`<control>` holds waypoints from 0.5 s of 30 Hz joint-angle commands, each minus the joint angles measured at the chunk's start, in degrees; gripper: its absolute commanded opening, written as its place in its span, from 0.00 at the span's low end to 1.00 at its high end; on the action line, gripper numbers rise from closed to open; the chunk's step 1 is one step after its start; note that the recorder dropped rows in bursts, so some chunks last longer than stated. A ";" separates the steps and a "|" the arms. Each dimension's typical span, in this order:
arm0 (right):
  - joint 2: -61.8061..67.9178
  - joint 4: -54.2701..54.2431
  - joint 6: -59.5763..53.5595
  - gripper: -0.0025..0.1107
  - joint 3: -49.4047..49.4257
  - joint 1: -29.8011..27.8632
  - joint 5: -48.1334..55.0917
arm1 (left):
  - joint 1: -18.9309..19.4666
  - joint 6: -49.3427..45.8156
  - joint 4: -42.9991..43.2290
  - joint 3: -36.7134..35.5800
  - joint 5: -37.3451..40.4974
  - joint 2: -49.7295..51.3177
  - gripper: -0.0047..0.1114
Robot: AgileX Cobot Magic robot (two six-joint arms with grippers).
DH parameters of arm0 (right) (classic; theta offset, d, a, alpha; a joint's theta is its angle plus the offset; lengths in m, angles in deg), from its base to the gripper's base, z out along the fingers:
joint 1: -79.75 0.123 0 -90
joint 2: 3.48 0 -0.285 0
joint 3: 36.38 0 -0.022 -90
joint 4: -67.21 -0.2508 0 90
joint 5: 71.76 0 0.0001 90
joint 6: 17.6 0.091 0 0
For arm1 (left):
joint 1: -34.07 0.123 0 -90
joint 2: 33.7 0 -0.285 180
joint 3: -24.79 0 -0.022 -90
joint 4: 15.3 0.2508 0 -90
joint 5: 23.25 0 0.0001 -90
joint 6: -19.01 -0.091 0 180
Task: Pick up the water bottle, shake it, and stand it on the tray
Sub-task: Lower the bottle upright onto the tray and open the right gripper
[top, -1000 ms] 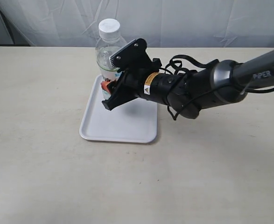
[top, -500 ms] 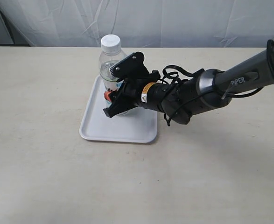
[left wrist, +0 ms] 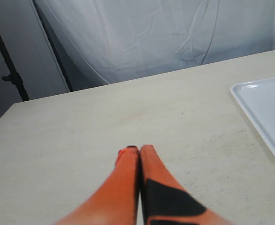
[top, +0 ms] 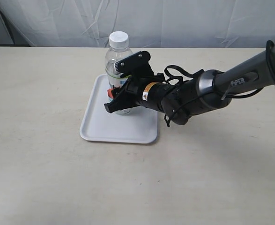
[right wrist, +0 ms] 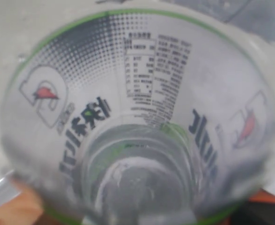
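The water bottle (top: 114, 62), clear with a white cap, stands upright on the far half of the white tray (top: 97, 127). My right gripper (top: 120, 95) reaches in from the right and is shut on the bottle's labelled body. In the right wrist view the bottle's label (right wrist: 137, 93) fills the frame, with an orange finger pad (right wrist: 20, 208) at its edge. My left gripper (left wrist: 138, 149) is shut on nothing, its orange fingers pressed together well above the bare table. A corner of the tray (left wrist: 263, 108) shows beside it. The left gripper is out of the exterior view.
The beige table (top: 43, 178) extends all round the tray. A white curtain (top: 184, 23) hangs behind the table's far edge. A dark stand (left wrist: 11, 77) rises beyond the table in the left wrist view.
My right gripper has brought the bottle down and a little to the right, from just above the tray to upright on it. The left gripper shows no earlier frame.
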 commanded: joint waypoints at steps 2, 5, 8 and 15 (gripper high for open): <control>-0.07 -0.38 -0.34 0.02 -0.37 -0.14 2.24 | -0.02 0.18 -0.28 -0.21 0.09 -0.26 0.04; -0.07 -0.38 -0.34 0.04 -0.37 -0.14 3.31 | -0.02 0.18 -0.28 -0.21 0.09 -0.26 0.04; -0.07 -0.38 -0.34 0.19 -0.37 -0.14 3.89 | -0.02 0.18 -0.28 -0.21 0.09 -0.26 0.04; -0.07 -0.38 -0.34 0.57 -0.37 -0.14 4.31 | -0.02 0.18 -0.28 -0.21 0.09 -0.26 0.04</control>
